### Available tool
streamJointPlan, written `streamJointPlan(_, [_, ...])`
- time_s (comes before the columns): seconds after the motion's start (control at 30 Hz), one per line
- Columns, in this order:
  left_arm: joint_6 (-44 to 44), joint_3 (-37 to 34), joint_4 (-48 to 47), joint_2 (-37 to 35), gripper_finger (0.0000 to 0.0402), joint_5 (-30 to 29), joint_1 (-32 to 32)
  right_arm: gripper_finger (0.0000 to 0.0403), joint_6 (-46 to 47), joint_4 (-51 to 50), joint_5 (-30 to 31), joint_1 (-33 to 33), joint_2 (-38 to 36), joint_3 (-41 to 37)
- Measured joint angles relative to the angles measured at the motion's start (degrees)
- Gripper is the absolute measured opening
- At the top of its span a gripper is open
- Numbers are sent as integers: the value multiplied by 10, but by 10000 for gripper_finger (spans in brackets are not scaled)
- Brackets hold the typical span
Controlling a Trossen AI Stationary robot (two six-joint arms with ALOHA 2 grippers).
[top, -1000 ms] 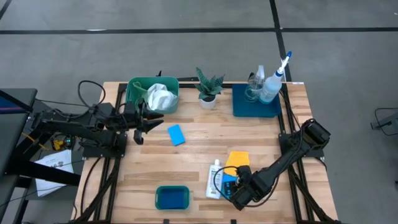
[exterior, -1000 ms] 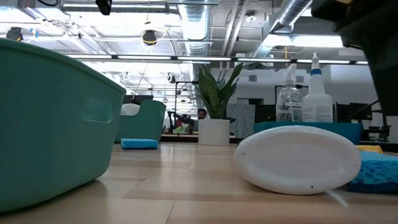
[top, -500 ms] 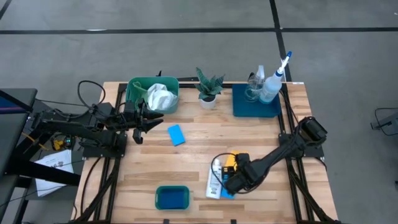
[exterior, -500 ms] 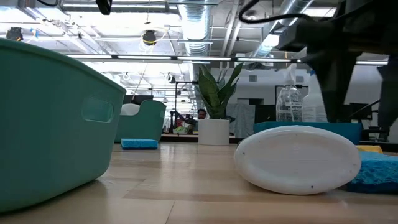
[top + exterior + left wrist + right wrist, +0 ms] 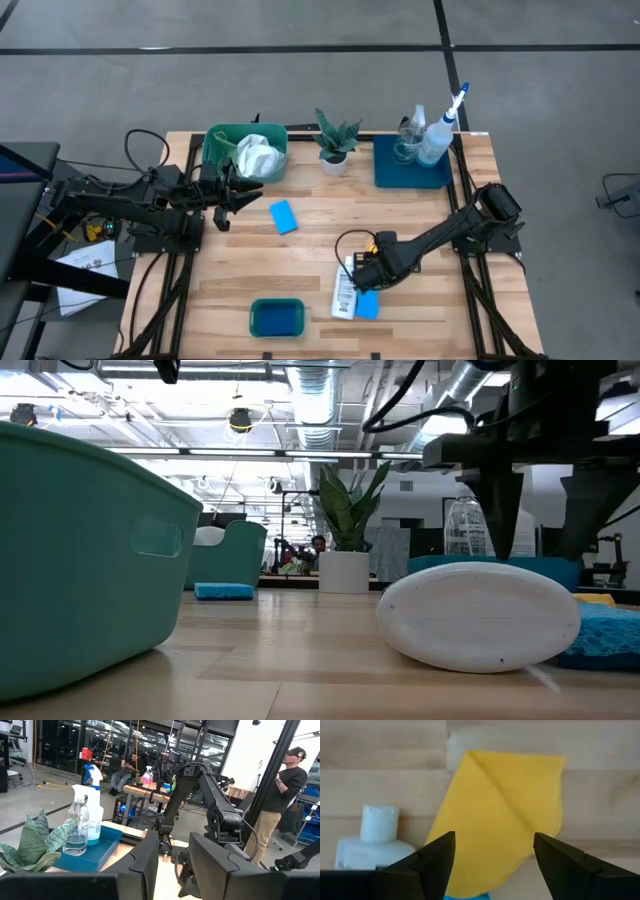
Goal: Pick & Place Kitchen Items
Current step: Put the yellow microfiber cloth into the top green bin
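Note:
A yellow cloth (image 5: 505, 815) lies flat on the wooden table. My right gripper (image 5: 495, 862) hangs open above it, fingers pointing down, one on either side of the cloth's near part, touching nothing. A small white bottle (image 5: 345, 293) lies on its side just beside the gripper (image 5: 363, 272), with a blue sponge (image 5: 367, 305) next to it. A second blue sponge (image 5: 284, 216) lies mid-table. My left gripper (image 5: 238, 195) waits open and level beside the far green tub (image 5: 215, 150), which holds a white cloth (image 5: 257, 156).
A dark blue tray (image 5: 390, 170) at the far right carries two spray bottles (image 5: 425, 135). A small potted plant (image 5: 335, 145) stands at the far edge, and a second green tub (image 5: 277, 318) at the near edge. Bare wood lies between the mid-table sponge and the bottle.
My right gripper has swung from the near right part of the table toward the far edge and a little left, passing the blue sponge and stopping over the yellow cloth. It has tipped further downward and stayed open. Nothing on the table has moved.

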Motion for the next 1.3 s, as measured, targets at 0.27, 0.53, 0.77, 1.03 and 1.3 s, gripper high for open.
streamJointPlan(0.27, [0,0,0,0,106,0,0,260,-77,4,-4,-23,0,0])
streamJointPlan(0.53, [0,0,0,0,106,0,0,260,-103,23,-18,-24,-1,-24])
streamJointPlan(0.77, [0,0,0,0,106,0,0,260,-81,70,-53,-7,-1,-65])
streamJointPlan(1.03, [-13,0,0,0,106,0,0,260,-84,91,-52,-4,0,-89])
streamJointPlan(1.3, [-27,0,0,0,106,0,0,260,-109,93,-51,-20,0,-93])
